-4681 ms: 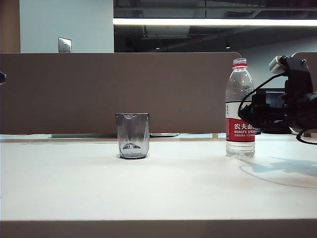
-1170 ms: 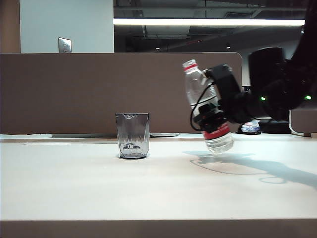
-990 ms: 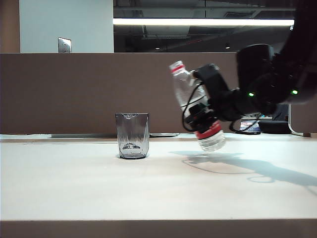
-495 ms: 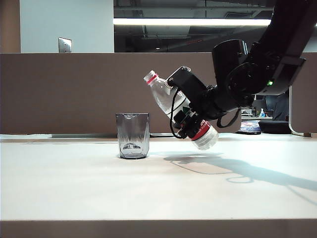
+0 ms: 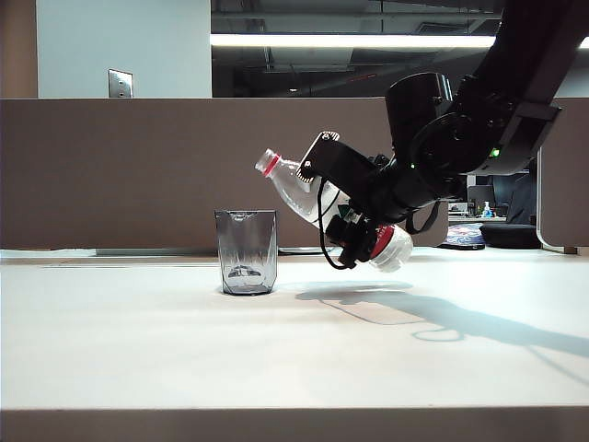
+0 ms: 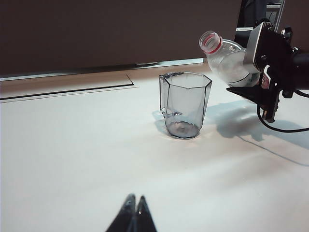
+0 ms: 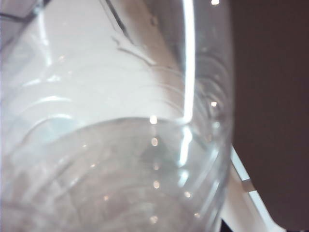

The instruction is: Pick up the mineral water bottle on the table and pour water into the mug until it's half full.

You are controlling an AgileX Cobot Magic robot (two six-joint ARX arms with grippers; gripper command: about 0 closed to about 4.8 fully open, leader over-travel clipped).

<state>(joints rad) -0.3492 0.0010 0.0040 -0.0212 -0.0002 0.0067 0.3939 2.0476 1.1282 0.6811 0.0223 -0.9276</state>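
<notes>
The left gripper (image 6: 135, 209) sits low over the table (image 5: 138, 350), its fingers pressed together with nothing between them; the mug (image 5: 246, 251) stands upright ahead of it, smoky grey, faceted and open-topped. Right of the mug, the right gripper (image 5: 354, 216) is clamped around the mineral water bottle (image 5: 304, 193), held off the table. The bottle's long axis tilts steeply, its uncapped red-ringed mouth pointing away from the gripper toward the mug, just above and beside its rim.
</notes>
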